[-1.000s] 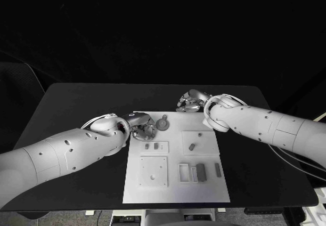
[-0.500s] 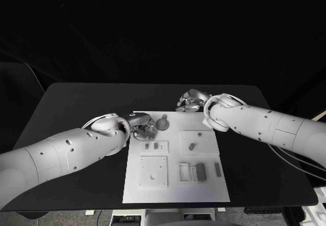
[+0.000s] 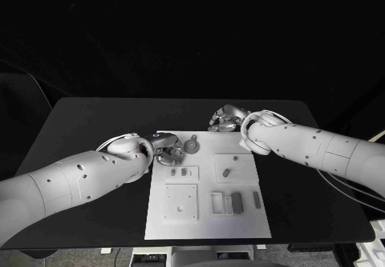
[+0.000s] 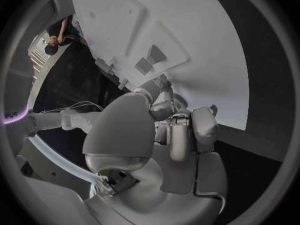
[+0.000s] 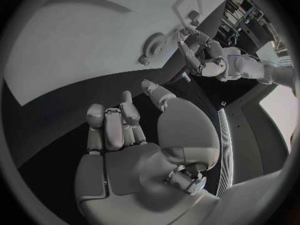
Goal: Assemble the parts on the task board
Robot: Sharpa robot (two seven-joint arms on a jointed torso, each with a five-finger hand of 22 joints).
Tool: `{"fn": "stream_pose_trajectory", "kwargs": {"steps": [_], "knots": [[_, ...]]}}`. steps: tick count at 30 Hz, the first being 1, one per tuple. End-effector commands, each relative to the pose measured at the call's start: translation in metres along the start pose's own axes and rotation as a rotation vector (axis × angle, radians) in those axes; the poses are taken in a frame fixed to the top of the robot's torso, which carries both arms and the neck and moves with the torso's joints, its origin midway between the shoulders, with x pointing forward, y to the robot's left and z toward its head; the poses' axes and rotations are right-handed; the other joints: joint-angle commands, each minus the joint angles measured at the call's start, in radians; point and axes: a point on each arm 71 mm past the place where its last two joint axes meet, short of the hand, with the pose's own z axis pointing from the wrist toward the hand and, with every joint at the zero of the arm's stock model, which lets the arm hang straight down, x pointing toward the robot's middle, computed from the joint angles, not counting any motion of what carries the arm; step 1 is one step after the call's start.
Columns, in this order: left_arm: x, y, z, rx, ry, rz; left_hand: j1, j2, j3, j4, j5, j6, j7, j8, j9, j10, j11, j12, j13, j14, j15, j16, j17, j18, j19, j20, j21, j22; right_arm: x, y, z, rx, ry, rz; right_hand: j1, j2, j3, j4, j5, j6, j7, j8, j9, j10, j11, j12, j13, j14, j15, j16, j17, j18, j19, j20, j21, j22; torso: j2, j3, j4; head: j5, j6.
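The left hand [image 3: 167, 151] is seen with curled fingers [image 4: 178, 135] over the task board's [image 3: 205, 225] far left corner; whether anything is held cannot be told. A round toothed part [image 3: 192, 146] lies just beside them. The right hand [image 3: 225, 119], fingers [image 5: 114, 127] curled and empty, hangs beyond the board's far edge, over bare black desk [image 3: 96, 119]. Long parts [image 3: 237, 203] lie lengthwise along the board, nearer the robot.

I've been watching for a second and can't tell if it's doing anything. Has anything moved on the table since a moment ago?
Nothing visibly changed. The left hand hovers at the far left edge of the task board, near the round gear-like part, and the right hand hangs beyond the board's far edge. Neither holds anything I can see, and the small parts lie where they were.
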Motion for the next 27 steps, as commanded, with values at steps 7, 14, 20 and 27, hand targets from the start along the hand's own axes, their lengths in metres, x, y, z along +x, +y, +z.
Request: {"fn": "stream_pose_trajectory", "kwargs": {"steps": [7, 14, 20, 27], "knots": [[0.0045, 0.0009, -0.0002, -0.007, 0.026, -0.002, -0.016, -0.015, 0.003, -0.016, 0.004, -0.05, 0.036, -0.053, -0.027, -0.001, 0.001, -0.001, -0.002, 0.154, -0.003, -0.003, 0.108, 0.042, 0.0, -0.004, 0.138, 0.012, 0.0012, 0.0008, 0.0001, -0.004, 0.013, -0.001, -0.005, 0.006, 0.005, 0.001, 0.002, 0.002, 0.011, 0.002, -0.001, 0.003, -0.007, 0.005, -0.002, 0.002, -0.007, 0.005, -0.001, 0.02, 0.006, -0.004, 0.024, -0.002, 0.0, -0.0014, 0.0003, -0.001, 0.0], [0.0042, 0.0015, -0.0008, -0.009, 0.022, -0.005, -0.022, -0.023, 0.0, -0.022, 0.004, -0.117, 0.024, -0.068, -0.041, 0.0, 0.003, -0.002, -0.002, 0.152, -0.003, -0.006, 0.105, 0.042, 0.0, -0.004, 0.137, 0.018, 0.0012, 0.0008, 0.0002, -0.003, 0.014, -0.001, -0.005, 0.006, 0.005, 0.001, 0.002, 0.002, 0.011, 0.002, -0.001, 0.003, -0.007, 0.005, -0.002, 0.003, -0.007, 0.005, 0.0, 0.02, 0.006, -0.004, 0.024, -0.002, 0.0, -0.0006, 0.0003, 0.0, -0.001], [0.0041, 0.0017, -0.0007, -0.012, 0.02, -0.007, -0.024, -0.025, -0.001, -0.023, 0.004, -0.132, 0.021, -0.07, -0.044, 0.0, 0.004, -0.002, -0.002, 0.152, -0.003, -0.006, 0.105, 0.042, 0.0, -0.004, 0.137, 0.019, 0.0015, 0.0006, 0.0002, 0.0, 0.018, -0.002, -0.005, 0.006, 0.005, 0.001, 0.002, 0.002, 0.011, 0.002, -0.002, 0.003, -0.007, 0.006, -0.002, 0.002, -0.007, 0.005, -0.001, 0.02, 0.006, -0.004, 0.024, -0.002, 0.0, -0.0002, 0.0, 0.0, -0.001], [0.0027, 0.004, -0.0019, -0.021, 0.003, -0.006, -0.025, -0.024, -0.002, -0.023, 0.004, -0.146, 0.021, -0.072, -0.047, 0.001, 0.004, -0.002, -0.002, 0.153, -0.003, -0.005, 0.108, 0.042, 0.0, -0.004, 0.137, 0.02, 0.0012, 0.0003, 0.0, 0.0, 0.016, -0.002, -0.005, 0.006, 0.005, 0.001, 0.002, 0.001, 0.011, 0.002, -0.002, 0.003, -0.007, 0.006, -0.002, 0.001, -0.007, 0.005, -0.002, 0.02, 0.006, -0.004, 0.024, -0.002, 0.0, -0.0001, -0.0003, -0.001, -0.002]]}}
